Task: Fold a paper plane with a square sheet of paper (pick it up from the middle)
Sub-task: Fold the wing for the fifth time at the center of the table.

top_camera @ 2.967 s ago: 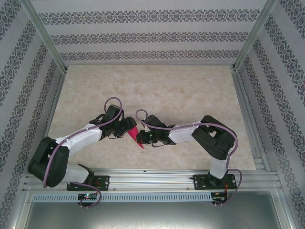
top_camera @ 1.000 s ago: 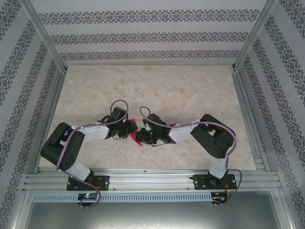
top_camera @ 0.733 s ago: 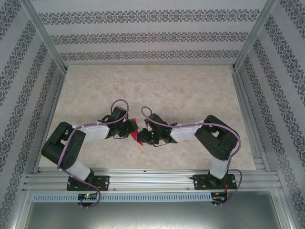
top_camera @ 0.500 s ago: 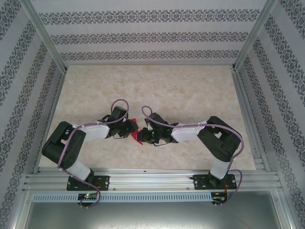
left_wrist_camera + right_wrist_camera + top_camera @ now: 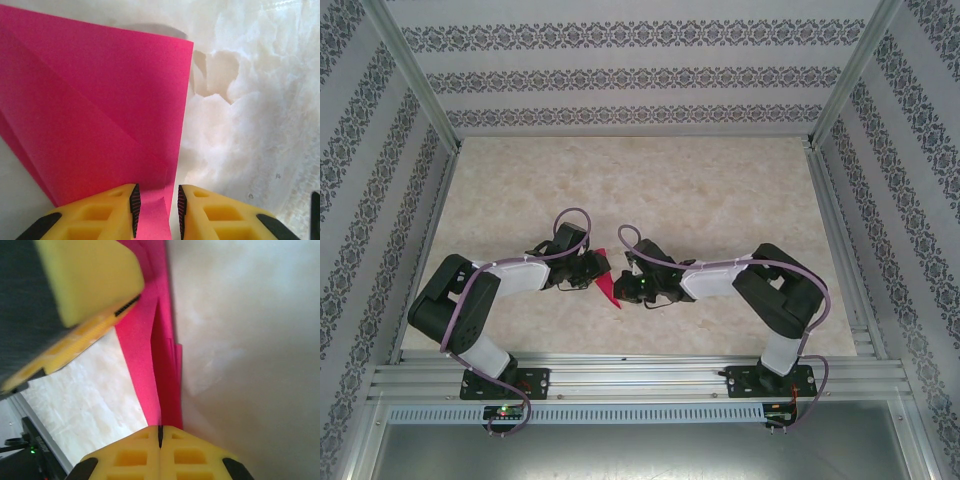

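The magenta-pink square sheet of paper [image 5: 608, 288] is folded into a narrow pointed shape and lies low over the table between the two arms. In the left wrist view the folded sheet [image 5: 100, 110] shows a diagonal crease. One edge runs between the parted jaws of my left gripper [image 5: 156, 200], with table showing beside the right pad. My right gripper [image 5: 160, 429] is shut, and a folded edge of the sheet [image 5: 150, 340] runs into its closed tips. From above, the left gripper [image 5: 597, 270] and the right gripper [image 5: 623, 288] nearly touch. The left gripper's finger [image 5: 90, 275] shows in the right wrist view.
The marbled table top [image 5: 650, 190] stretches away behind the arms. Aluminium rails [image 5: 640, 372] run along the near edge and up both sides, with patterned walls [image 5: 640, 70] all round.
My right gripper has stayed shut on the sheet's edge and shifted slightly. More of the pink point now shows below the grippers. The left arm has come lower and shifted slightly.
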{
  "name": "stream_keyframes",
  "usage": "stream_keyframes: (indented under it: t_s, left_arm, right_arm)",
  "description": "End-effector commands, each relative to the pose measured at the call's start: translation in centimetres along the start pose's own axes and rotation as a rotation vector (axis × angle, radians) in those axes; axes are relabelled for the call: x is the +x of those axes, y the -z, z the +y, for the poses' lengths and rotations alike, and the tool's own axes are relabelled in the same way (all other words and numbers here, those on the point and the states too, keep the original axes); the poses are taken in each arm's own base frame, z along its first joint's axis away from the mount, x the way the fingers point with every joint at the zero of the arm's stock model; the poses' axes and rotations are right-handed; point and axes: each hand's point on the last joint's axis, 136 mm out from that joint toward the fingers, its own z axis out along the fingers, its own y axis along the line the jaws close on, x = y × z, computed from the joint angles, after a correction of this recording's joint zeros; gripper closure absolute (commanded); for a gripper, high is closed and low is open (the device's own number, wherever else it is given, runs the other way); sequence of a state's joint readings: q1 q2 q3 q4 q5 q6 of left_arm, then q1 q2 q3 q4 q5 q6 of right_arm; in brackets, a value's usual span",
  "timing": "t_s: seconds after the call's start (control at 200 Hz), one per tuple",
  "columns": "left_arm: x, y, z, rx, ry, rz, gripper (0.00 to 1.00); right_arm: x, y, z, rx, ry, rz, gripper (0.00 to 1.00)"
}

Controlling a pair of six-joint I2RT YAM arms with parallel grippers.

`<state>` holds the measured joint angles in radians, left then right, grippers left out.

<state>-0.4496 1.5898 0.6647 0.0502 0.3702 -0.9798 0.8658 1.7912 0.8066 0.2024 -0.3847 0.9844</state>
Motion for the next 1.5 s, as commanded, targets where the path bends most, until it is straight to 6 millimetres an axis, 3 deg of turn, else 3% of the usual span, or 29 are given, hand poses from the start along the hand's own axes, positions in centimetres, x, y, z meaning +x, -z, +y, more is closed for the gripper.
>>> stream_keyframes:
  t_s: [0.0,0.155,0.29,0.42,0.535,0.734,0.829,0.949,1.104,1.319,1.494]
  left_arm:
    - [0.4,-0.1,2.0,-0.080,0.013,0.023,0.70]
    - [0.4,-0.1,2.0,-0.087,0.018,0.029,0.70]
    - [0.5,-0.2,2.3,-0.105,0.019,0.035,0.70]
    - [0.5,-0.3,2.4,-0.108,0.022,0.038,0.70]
    - [0.5,-0.3,2.5,-0.115,0.022,0.039,0.70]
    - [0.6,-0.4,2.7,-0.122,0.024,0.044,0.70]
    - [0.6,-0.3,2.6,-0.123,0.024,0.044,0.70]
    - [0.7,-0.3,2.5,-0.118,0.021,0.051,0.71]
    - [0.7,-0.1,2.4,-0.113,0.017,0.047,0.71]
    - [0.7,0.0,2.3,-0.109,0.012,0.048,0.71]
    - [0.8,0.0,2.3,-0.112,0.011,0.052,0.71]
  right_arm:
    - [1.9,-0.7,-2.1,0.031,-0.005,0.068,0.96]
    - [3.2,-1.3,-3.7,0.070,-0.011,0.109,0.93]
    - [3.3,-0.5,-5.3,0.157,-0.027,0.085,0.91]
    - [3.5,0.4,-4.2,0.121,-0.005,0.084,0.85]
    - [4.3,0.3,-3.9,0.097,0.000,0.107,0.88]
    - [5.8,0.1,-6.7,0.199,-0.013,0.148,0.96]
    - [6.5,0.4,-7.5,0.237,-0.007,0.161,0.88]
    - [4.8,2.4,-5.9,0.235,0.036,0.073,0.83]
    - [1.8,4.2,-2.4,0.111,0.069,-0.034,0.82]
    - [-0.3,3.0,3.0,-0.116,0.049,-0.049,0.88]
    - [-0.7,1.3,3.4,-0.179,-0.032,-0.025,0.92]
